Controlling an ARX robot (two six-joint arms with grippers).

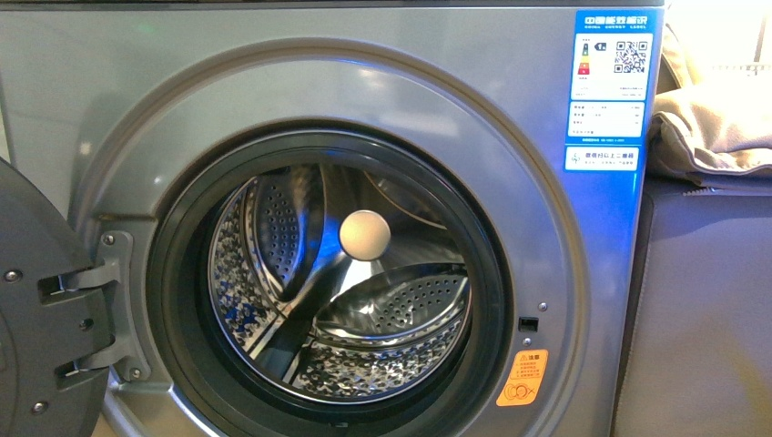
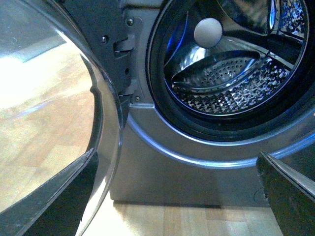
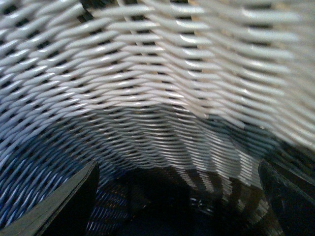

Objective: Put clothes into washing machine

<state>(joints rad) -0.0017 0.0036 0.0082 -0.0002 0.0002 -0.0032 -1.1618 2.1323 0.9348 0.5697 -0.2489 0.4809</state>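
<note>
The grey-silver washing machine (image 1: 601, 237) fills the front view. Its door (image 1: 36, 300) is swung open at the left and the perforated steel drum (image 1: 391, 364) holds no fabric. The slate-blue clothes do not show clearly in any view. My left gripper (image 2: 182, 196) is open and empty, low in front of the washer (image 2: 187, 172), below its porthole and next to the door glass (image 2: 44, 98). My right gripper (image 3: 179, 201) is open inside a white wicker basket (image 3: 157, 73). The basket's bottom between the jaws is too dark to tell what lies there. Neither gripper shows in the front view.
A beige folded cloth (image 1: 719, 127) lies on a plain grey cabinet (image 1: 701, 309) right of the washer. A blue-white energy label (image 1: 612, 55) and an orange sticker (image 1: 522, 378) mark the washer's front. Light wooden floor (image 2: 197, 221) runs below the machine.
</note>
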